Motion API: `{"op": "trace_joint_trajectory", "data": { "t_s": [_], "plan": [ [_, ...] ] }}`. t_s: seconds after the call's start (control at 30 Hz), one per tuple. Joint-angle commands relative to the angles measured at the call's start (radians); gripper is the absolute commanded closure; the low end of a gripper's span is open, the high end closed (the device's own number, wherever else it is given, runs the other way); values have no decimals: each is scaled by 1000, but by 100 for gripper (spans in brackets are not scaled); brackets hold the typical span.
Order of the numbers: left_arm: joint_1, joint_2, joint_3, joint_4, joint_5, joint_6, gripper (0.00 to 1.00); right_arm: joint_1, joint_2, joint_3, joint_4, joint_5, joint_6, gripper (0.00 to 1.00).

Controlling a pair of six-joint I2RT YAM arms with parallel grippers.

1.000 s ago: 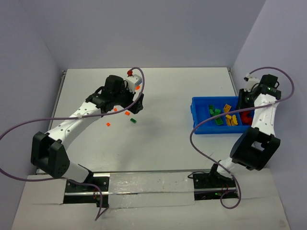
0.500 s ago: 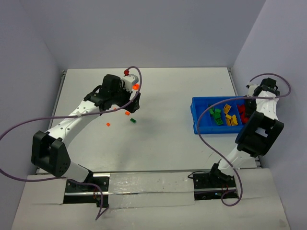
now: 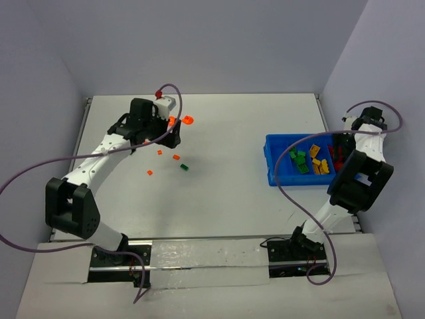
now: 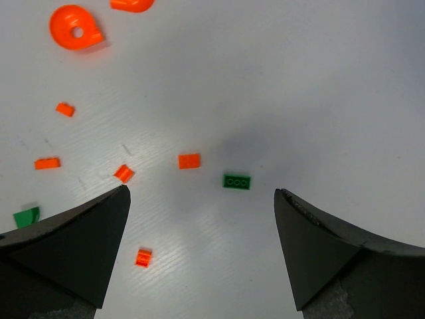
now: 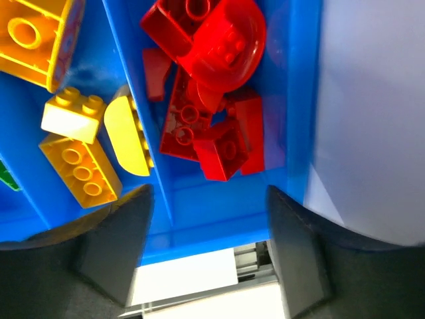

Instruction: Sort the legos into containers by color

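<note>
A: Where does the shallow bright-blue plastic bin sit?

B: At the 3 o'clock side of the white desk. The red plastic bricks fill its 3 o'clock compartment, the yellow bricks lie in the one beside it, and the green bricks lie in the next toward 9 o'clock.

A: And the right claw?

B: It hangs over the red compartment with its fingers apart and nothing between them. The bin's blue wall shows in the gap.

A: What is left outside the bin?

B: A scatter at about 10 o'clock on the desk. In the left wrist view, small flat orange bricks lie loose, and one dark-green brick lies just beside the middle one, at its 4 o'clock. A round orange piece with a hole lies well apart at 11 o'clock.

A: And the left claw?

B: It is spread wide above that scatter, gripping nothing.
</note>
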Motion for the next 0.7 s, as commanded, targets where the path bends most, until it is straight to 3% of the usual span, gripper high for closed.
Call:
{"op": "trace_joint_trajectory", "data": {
  "t_s": [0.0, 0.03, 0.1, 0.23, 0.4, 0.53, 0.67],
  "plan": [
    [91, 38, 92, 23, -10, -74, 1, 39, -89, 59, -38, -53, 25, 17],
    [109, 55, 107, 24, -6, -83, 2, 59, -113, 59, -47, -69, 34, 15],
    [135, 79, 121, 43, 15, -92, 4, 99, -155, 59, -61, -115, 55, 1],
    [146, 109, 127, 142, 8, -88, 6, 194, -206, 74, -79, -186, 121, 0],
    [173, 202, 214, 86, 46, -122, 17, 282, -250, 96, -106, -284, 188, 0],
    [238, 175, 133, 82, 2, -130, 23, 346, -280, 68, -114, -336, 223, 0],
    [347, 178, 92, -7, 18, -20, 24, 421, -292, 13, -92, -357, 251, 0]
  ]
}}
